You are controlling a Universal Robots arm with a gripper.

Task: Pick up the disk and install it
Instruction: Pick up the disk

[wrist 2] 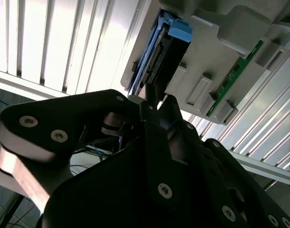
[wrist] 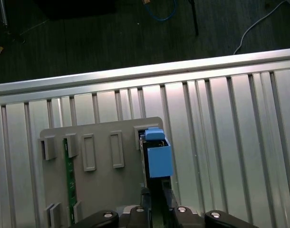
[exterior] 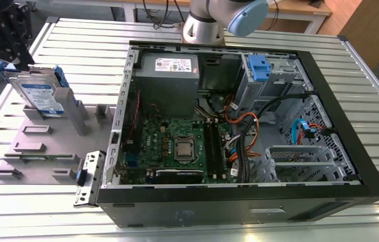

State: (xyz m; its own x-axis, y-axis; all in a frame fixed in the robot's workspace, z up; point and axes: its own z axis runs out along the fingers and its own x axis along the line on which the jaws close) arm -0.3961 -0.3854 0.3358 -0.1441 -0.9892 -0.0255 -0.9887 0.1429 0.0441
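Fingers [wrist 2: 150,97] pinch the upright disk's [exterior: 42,95] top edge — computer case [exterior: 209,212] well apart.

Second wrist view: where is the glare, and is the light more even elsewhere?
Second wrist view: glare whitens the table, and the gripper stands dark before it. First wrist view: the table is evenly lit. Exterior view: even light, with the computer case shaded inside.

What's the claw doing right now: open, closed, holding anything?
Claw: at the top end of the disk, which stands in the grey rack; open or closed cannot be told.
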